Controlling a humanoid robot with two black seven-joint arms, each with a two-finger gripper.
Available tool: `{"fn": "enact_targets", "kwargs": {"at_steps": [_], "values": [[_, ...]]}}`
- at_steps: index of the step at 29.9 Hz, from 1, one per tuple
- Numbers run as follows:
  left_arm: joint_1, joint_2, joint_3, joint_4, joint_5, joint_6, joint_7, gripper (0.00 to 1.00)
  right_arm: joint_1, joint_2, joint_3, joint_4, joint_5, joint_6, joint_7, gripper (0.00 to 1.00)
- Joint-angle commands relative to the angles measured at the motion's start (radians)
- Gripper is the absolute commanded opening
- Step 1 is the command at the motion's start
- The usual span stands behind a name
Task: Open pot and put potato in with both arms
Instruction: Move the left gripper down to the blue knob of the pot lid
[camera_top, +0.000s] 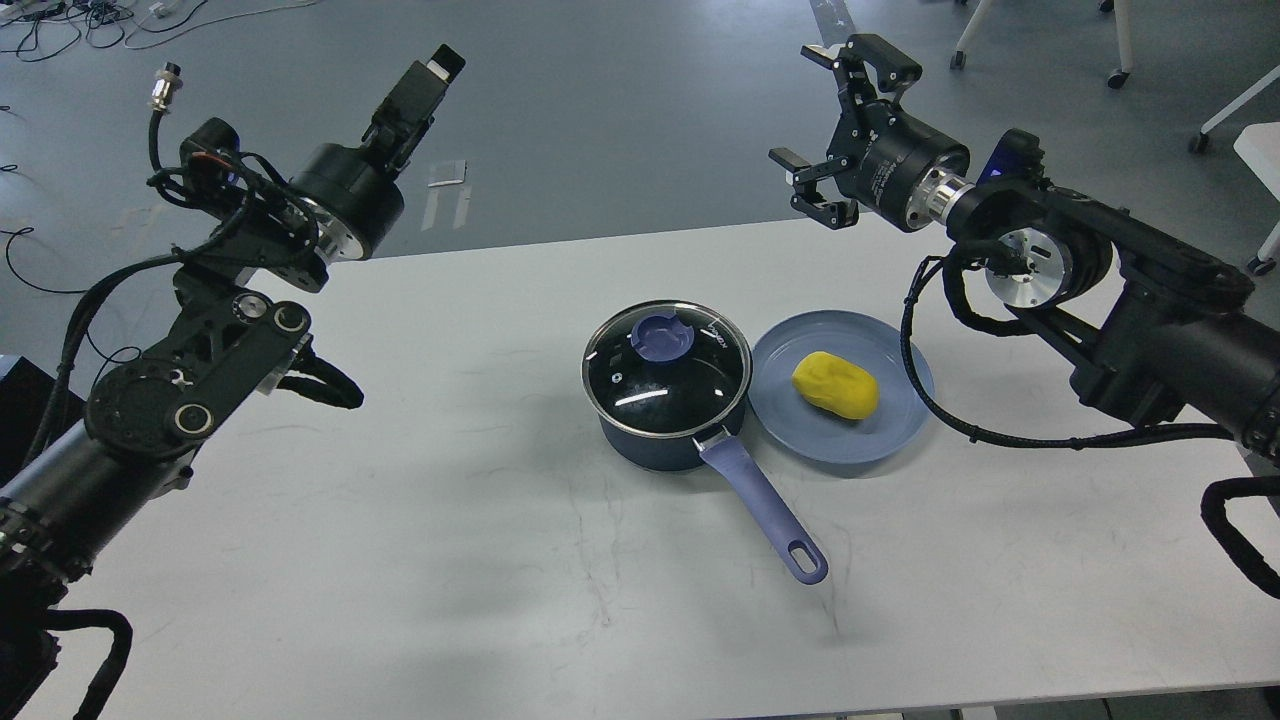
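A dark blue pot (650, 440) stands mid-table with its glass lid (690, 385) on; the lid has a blue knob (664, 338). The pot's purple handle (766, 508) points toward the front right. A yellow potato (835, 385) lies on a blue plate (895, 425) just right of the pot. My left gripper (420, 85) is raised past the table's far left edge, seen side-on, so its fingers cannot be told apart. My right gripper (828, 112) is open and empty, raised above the far edge behind the plate.
The white table (450, 520) holds only the pot and plate. Cables lie on the grey floor at the far left. Chair legs on wheels stand at the far right.
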Motion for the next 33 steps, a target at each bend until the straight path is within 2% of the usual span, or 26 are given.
{"fn": "enact_targets", "kwargs": {"at_steps": [1,2,5,9,17,27,31,33], "values": [[-0.018,0.009,0.123,-0.003,0.077,0.08,-0.046,0.98,-0.003,-0.003,0.007,-0.001,0.0,0.0,-0.003,1.0],[-0.032,0.017,0.152,-0.004,0.08,0.08,-0.079,0.98,-0.003,-0.008,0.007,-0.001,0.0,0.0,-0.005,1.0],[-0.044,0.058,0.218,-0.039,0.087,0.08,-0.119,0.98,-0.003,-0.02,0.007,-0.001,0.002,0.0,-0.006,1.0],[-0.058,0.064,0.281,-0.043,0.174,0.081,-0.119,0.98,-0.004,-0.038,0.007,-0.001,0.002,0.0,-0.005,1.0],[-0.064,0.057,0.292,-0.029,0.413,0.083,-0.121,0.98,-0.033,-0.054,0.01,-0.022,0.002,0.0,-0.005,1.0],[-0.063,0.025,0.294,-0.029,0.45,0.089,-0.119,0.98,-0.047,-0.081,0.011,-0.039,0.002,-0.002,-0.006,1.0],[-0.052,-0.002,0.306,-0.024,0.527,0.133,-0.119,0.98,-0.046,-0.092,-0.002,-0.074,0.002,-0.003,-0.014,1.0],[-0.038,-0.005,0.312,-0.018,0.556,0.146,-0.119,0.98,-0.047,-0.104,-0.002,-0.074,0.002,-0.011,-0.032,1.0]]}}
